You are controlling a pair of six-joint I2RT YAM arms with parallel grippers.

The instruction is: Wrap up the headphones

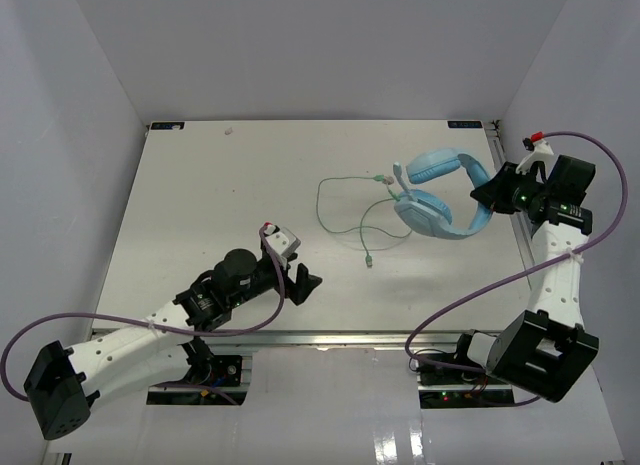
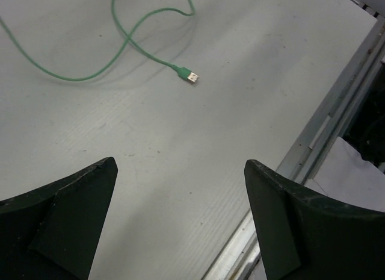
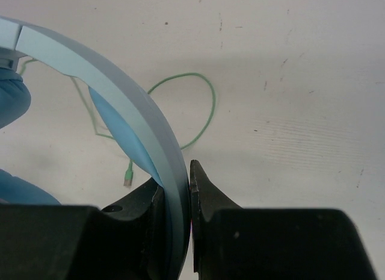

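Note:
The light blue headphones (image 1: 440,195) hang above the right of the table, ear cups to the left. Their thin green cable (image 1: 340,207) lies in loose loops to the left, and the plug (image 1: 370,262) rests on the table. My right gripper (image 1: 489,193) is shut on the headband (image 3: 138,111), which passes between its fingers. My left gripper (image 1: 303,283) is open and empty near the front edge, some way short of the plug. In the left wrist view the cable (image 2: 120,42) and plug (image 2: 190,76) lie ahead of the open fingers.
The table's metal front edge (image 2: 319,135) runs just on the near side of my left gripper. White walls enclose the table on three sides. Thick purple arm cables (image 1: 500,285) hang by both arms.

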